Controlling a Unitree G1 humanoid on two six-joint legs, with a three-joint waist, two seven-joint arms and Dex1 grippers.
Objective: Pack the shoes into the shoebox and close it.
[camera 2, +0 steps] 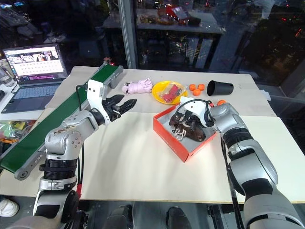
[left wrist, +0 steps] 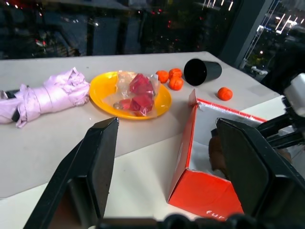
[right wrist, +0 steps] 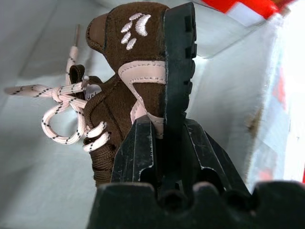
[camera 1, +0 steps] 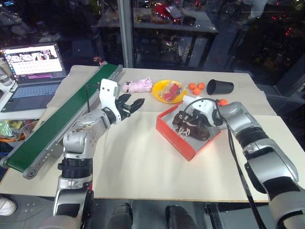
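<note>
The red-orange shoebox (camera 1: 175,140) lies open, white inside, right of the table's middle. Dark brown shoes (camera 1: 191,126) with white laces lie inside it. My right gripper (camera 1: 190,113) reaches down into the box from the right. In the right wrist view it (right wrist: 169,126) is shut on the heel and black sole of one brown shoe (right wrist: 119,90), whose laces trail over the box floor. My left gripper (camera 1: 132,105) hovers open and level left of the box, holding nothing. Between its fingers (left wrist: 102,157), the left wrist view shows the box's near corner (left wrist: 200,195).
Behind the box sit a yellow plate (camera 1: 162,88) with red wrapped items, a folded pink umbrella, small oranges (camera 1: 195,88) and a black cup (camera 1: 219,87) on its side. A green conveyor belt (camera 1: 62,124) runs along the table's left. A laptop (camera 1: 33,71) stands beyond it.
</note>
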